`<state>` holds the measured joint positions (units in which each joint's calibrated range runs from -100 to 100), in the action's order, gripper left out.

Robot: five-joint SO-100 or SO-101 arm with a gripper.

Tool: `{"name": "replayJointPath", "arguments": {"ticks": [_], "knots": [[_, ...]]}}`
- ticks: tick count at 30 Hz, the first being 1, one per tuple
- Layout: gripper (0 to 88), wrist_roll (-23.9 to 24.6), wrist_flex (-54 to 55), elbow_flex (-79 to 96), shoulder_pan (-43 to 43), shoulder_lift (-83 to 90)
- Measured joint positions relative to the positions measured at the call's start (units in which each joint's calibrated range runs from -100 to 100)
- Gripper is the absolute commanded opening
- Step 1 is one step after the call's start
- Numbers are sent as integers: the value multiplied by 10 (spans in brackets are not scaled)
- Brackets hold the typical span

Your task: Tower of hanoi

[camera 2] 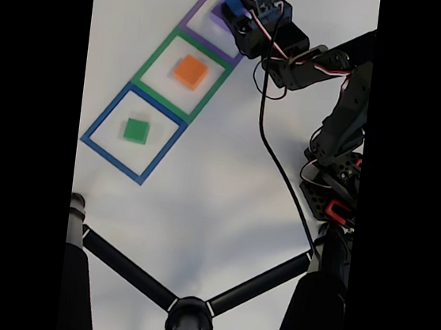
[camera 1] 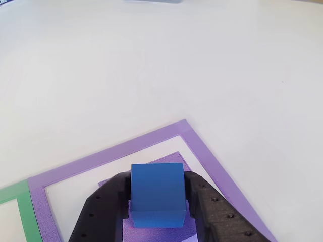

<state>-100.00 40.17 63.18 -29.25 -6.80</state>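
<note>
Camera stand: black tripod legs (camera 2: pixel 144 280) at the near edge of the fixed view, spreading from a hub at the bottom centre.
Tabletop: white surface (camera 2: pixel 202 187), bare between the stand and the row of frames.
Blue frame: nearest square outline (camera 2: pixel 95 147) at the left of the fixed view; a green block (camera 2: pixel 136 130) lies inside it, clear of all four edges.
Green frame: middle outline (camera 2: pixel 154 63), sharing a border with its neighbours; an orange block (camera 2: pixel 190 72) lies near its centre, apart from the border.
Arm: black links with a trailing cable (camera 2: pixel 280 168) along the right side of the fixed view, reaching left to the far frame.
Purple frame: farthest outline (camera 1: pixel 207 154), its corner pointing away in the other view.
Purple block: flat piece (camera 1: pixel 174 160) inside the purple frame, with white margin between it and the border.
Blue block: cube (camera 1: pixel 157 194) sitting over the purple block.
Tool: black fingers (camera 1: pixel 157 201) closed against the left and right faces of the blue block.
Open room: plain white tabletop beyond the purple frame, far and right, in the other view.
</note>
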Motion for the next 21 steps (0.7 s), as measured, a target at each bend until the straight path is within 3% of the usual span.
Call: {"name": "replayJointPath", "arguments": {"ticks": [14, 21], "knots": [[206, 0, 1, -11, 1, -14], [219, 0, -44, -5, 1, 45]]}}
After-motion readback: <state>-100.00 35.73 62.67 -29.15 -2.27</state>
